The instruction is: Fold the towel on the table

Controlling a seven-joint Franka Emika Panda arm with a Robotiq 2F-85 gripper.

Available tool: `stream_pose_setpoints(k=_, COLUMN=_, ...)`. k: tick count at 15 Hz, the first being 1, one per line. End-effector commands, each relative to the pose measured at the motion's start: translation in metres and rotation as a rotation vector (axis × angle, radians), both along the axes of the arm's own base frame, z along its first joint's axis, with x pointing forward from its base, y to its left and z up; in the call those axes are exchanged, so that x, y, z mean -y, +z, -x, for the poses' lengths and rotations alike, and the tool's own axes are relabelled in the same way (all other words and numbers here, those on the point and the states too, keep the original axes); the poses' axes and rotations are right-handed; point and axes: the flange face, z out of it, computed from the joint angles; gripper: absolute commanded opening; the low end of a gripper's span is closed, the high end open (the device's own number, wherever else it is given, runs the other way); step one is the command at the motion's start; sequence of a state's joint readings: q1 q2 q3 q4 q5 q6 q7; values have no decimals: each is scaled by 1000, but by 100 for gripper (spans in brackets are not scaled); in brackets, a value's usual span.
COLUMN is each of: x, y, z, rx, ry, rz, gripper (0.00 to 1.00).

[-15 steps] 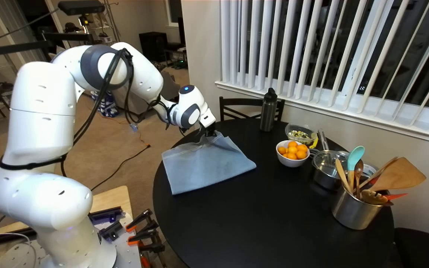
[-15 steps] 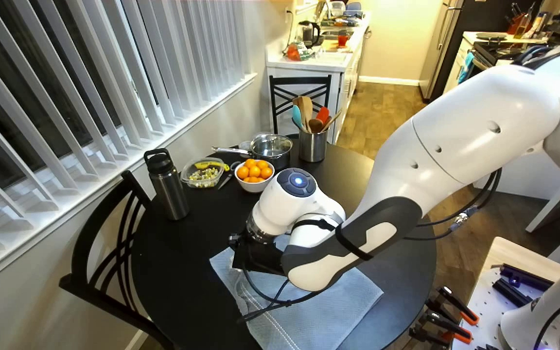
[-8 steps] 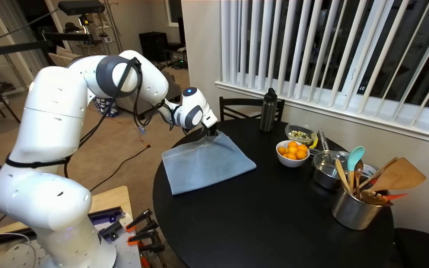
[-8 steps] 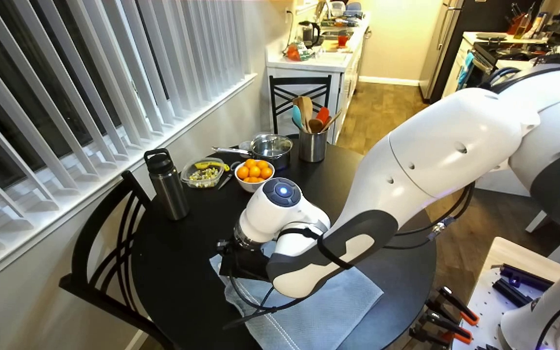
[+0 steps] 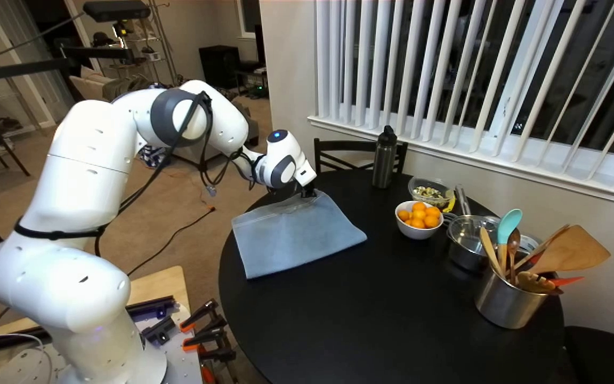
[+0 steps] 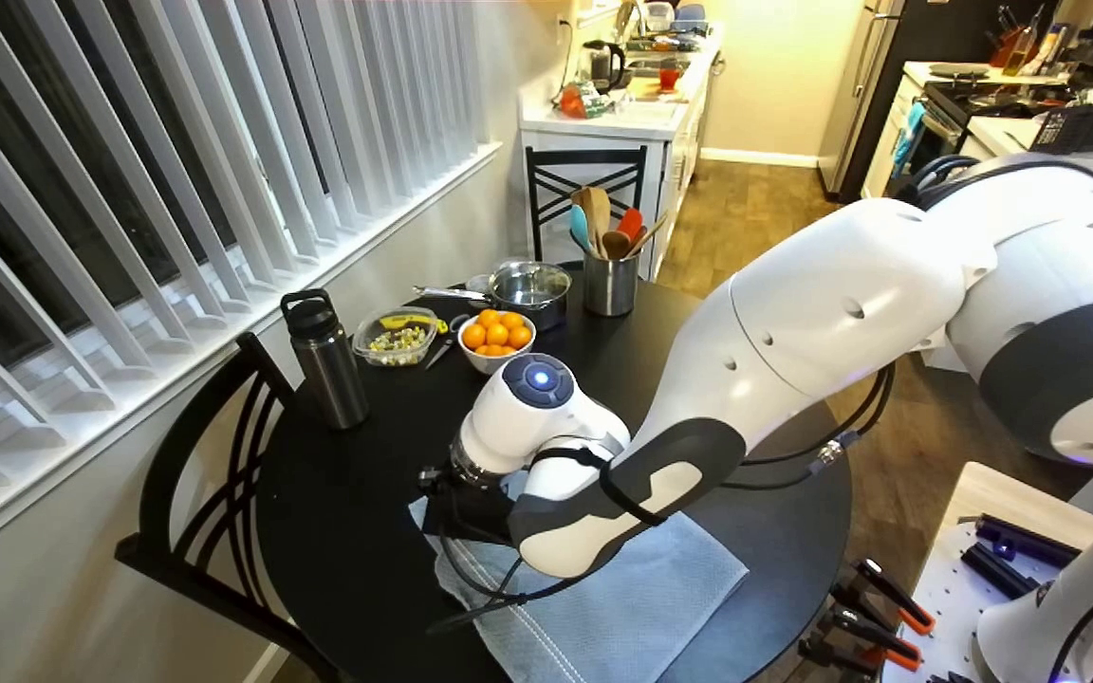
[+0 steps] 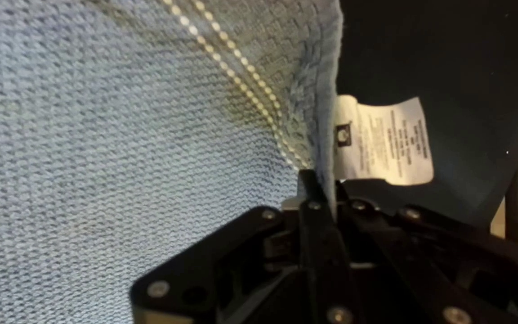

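We see a round white bowl (image 5: 414, 233) of round orange fruit (image 5: 418, 215) between a tall, black-lidded grey metal bottle (image 5: 384, 166) and a cylindrical silver metal canister (image 5: 507, 305) of wooden and coloured utensils (image 5: 573, 250), near white vertical slatted blinds (image 5: 323, 64).

Table (image 5: 392, 309) below in both exterior views

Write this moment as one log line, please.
Black gripper: shut on edge of pale grey-blue cloth towel; towel: on round black table; white printed tag: protruding; fold: apparently unfinished
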State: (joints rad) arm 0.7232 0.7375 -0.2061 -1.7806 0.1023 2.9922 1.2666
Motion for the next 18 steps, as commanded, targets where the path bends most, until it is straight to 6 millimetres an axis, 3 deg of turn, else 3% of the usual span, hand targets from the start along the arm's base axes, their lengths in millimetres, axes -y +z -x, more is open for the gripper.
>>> stream_pose_setpoints(k=1, x=-6, y=0, z=-2, rx=10, ry=14, rz=-28, gripper=35)
stream_pose_setpoints(k=7, x=-11, y=4, z=4, rx=21, ry=30, rz=-60, gripper=72)
stream_pose_setpoints(k=11, x=-17, y=8, z=22, rx=36, ry=63, rz=-76, gripper=97)
stream_pose_setpoints(k=16, x=-22, y=11, z=73, rx=18, ry=159, rz=-84, gripper=100)
stream_pose_setpoints(k=18, x=-14, y=14, z=98, rx=1, ry=166, rz=-71, gripper=100)
